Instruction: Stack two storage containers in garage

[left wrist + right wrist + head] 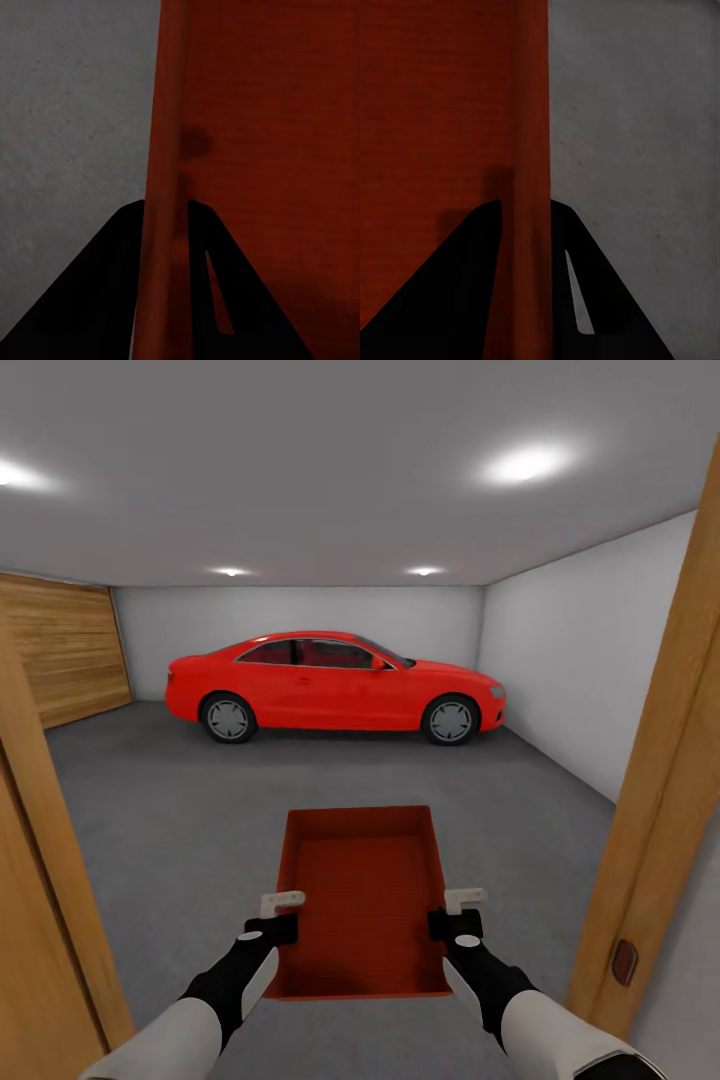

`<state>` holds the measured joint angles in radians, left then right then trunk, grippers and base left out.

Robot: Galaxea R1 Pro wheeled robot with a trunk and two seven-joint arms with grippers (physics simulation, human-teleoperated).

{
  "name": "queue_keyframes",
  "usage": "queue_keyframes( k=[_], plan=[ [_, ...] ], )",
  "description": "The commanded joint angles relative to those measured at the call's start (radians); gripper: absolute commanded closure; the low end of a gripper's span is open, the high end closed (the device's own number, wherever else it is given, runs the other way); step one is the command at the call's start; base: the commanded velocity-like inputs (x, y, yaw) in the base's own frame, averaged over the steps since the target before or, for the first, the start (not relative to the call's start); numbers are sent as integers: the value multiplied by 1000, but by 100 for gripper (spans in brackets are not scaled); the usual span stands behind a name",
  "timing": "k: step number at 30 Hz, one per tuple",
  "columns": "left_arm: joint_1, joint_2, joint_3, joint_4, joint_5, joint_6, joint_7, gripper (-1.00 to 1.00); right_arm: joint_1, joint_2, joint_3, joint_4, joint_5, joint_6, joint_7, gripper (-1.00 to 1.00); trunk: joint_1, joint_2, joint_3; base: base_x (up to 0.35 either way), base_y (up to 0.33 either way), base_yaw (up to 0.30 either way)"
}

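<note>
Nearest us, our left gripper [281, 916] is clenching the bin's [366, 900] left wall while our right gripper [455, 912] is clenching its right wall, each wall pinched between two fingers in the wrist views. We are carrying the bin low through the doorway [660, 780], just above the garage floor [170, 810]. We judge one bin is arriving but not set down; the second and the stacking are remaining. Far off, the red car [335, 685] is showing no readable writing.
</note>
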<state>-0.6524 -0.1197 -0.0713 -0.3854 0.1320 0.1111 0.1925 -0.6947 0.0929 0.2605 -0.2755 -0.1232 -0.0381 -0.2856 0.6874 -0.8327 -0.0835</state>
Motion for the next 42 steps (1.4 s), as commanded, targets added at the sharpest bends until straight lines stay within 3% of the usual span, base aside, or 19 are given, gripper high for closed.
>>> queue_keyframes(
  k=[1, 42],
  plan=[
    [0, 17, 5, -4, -7, 7, 77, 100, -2, -1, -32, 1, -8, -6, -32, 100, 0, -1, -2, 50, 0, -3],
    [0, 17, 5, -4, -8, 7, 77, 100, -2, -1, -32, 1, -9, -7, -32, 100, 0, -1, -2, 306, 0, 0]
  ],
)
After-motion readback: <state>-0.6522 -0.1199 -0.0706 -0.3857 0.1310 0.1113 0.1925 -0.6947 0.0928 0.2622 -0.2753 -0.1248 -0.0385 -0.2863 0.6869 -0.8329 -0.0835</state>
